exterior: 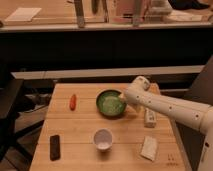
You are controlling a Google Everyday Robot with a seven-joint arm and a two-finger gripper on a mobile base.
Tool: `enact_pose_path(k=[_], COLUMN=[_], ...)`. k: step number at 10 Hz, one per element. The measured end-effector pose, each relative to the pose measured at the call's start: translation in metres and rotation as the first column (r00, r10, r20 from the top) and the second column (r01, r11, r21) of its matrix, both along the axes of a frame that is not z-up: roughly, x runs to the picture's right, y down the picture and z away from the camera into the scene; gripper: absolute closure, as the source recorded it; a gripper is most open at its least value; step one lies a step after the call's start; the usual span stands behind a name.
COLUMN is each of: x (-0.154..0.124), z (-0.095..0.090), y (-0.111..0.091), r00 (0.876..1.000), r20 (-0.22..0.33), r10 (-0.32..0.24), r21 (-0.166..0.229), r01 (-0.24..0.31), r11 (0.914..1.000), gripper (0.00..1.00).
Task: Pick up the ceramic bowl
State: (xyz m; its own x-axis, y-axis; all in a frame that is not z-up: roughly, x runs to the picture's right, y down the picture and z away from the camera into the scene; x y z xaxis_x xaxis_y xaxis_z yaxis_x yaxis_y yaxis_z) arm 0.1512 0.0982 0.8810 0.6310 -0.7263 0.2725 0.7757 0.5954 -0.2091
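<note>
The ceramic bowl [111,103] is set on the wooden worktop [75,130], just past centre toward 12 o'clock, its speckled green inside turned up. At its 3 o'clock rim the gripper [120,102] is placed with fingers spread wide; contact cannot be told. The white arm [165,106] is stretched in from 4 o'clock. A small white cup [103,139] is seen at the bowl's 6 o'clock, an orange-red item [73,101] at 9 o'clock.

The gripper [121,101], jaws spread, sits at the right rim of the ceramic bowl [106,104], the arm [165,106] blocking that side. Bare table [80,127] lies open left of the bowl up to the red object [73,101]; the white cup [103,139] stands on the near side, apart from it.
</note>
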Motion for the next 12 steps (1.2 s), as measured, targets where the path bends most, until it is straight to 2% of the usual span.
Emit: enact_pose_path(k=[7, 12], x=[0.004, 0.000], z=[0.019, 0.025], y=[0.013, 0.017], r00=[0.999, 0.998], r20=[0.037, 0.059], r10=[-0.023, -0.032], r21=[-0.026, -0.043], r01=[0.024, 0.035], r11=[0.9994, 0.9985], gripper=[0.20, 0.20])
